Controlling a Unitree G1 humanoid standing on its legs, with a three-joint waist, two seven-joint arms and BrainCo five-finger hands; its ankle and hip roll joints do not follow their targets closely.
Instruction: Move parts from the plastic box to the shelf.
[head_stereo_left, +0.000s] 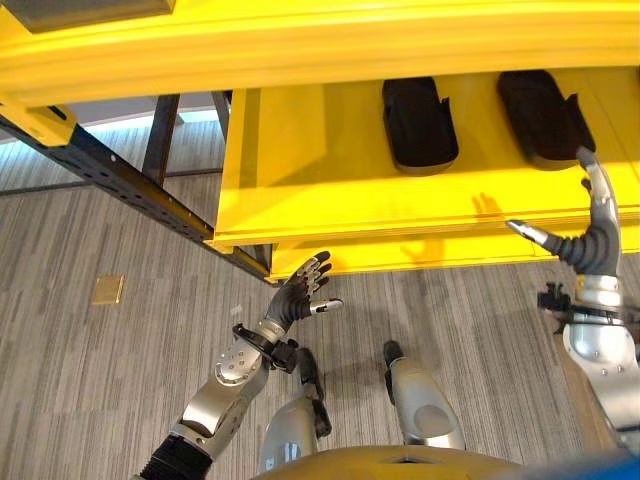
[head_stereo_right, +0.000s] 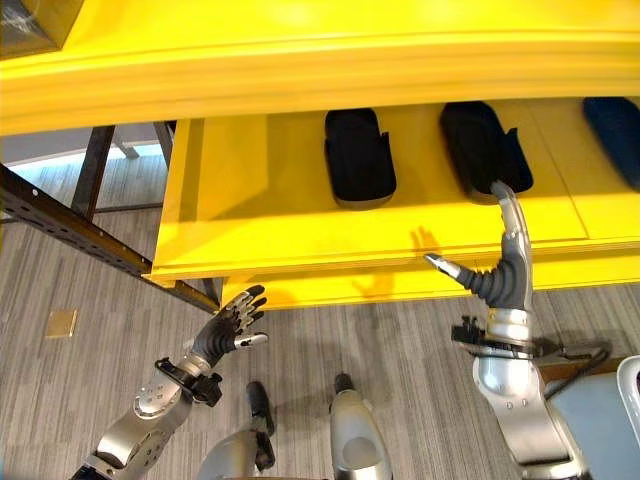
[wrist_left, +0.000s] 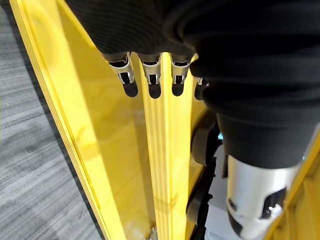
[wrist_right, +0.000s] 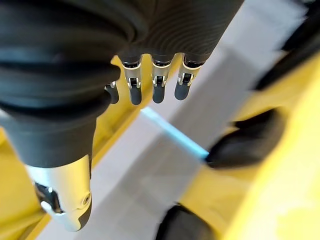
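Two black parts (head_stereo_left: 420, 125) (head_stereo_left: 545, 118) lie side by side on the yellow shelf (head_stereo_left: 300, 180). A dark blue part (head_stereo_right: 615, 135) rests further right on the same shelf. My right hand (head_stereo_right: 505, 260) is raised at the shelf's front edge, just below the right black part, open, with fingers straight up, thumb out and nothing in it. In the right wrist view its fingers (wrist_right: 157, 87) are straight, with black parts (wrist_right: 245, 145) past them. My left hand (head_stereo_left: 300, 295) hangs open and empty over the floor, below the shelf's left front corner.
An upper yellow shelf edge (head_stereo_left: 300, 50) overhangs the work. A black metal frame (head_stereo_left: 100, 165) runs diagonally at the left. A small tan plate (head_stereo_left: 108, 289) lies on the grey plank floor. A pale container corner (head_stereo_right: 632, 390) shows at the lower right.
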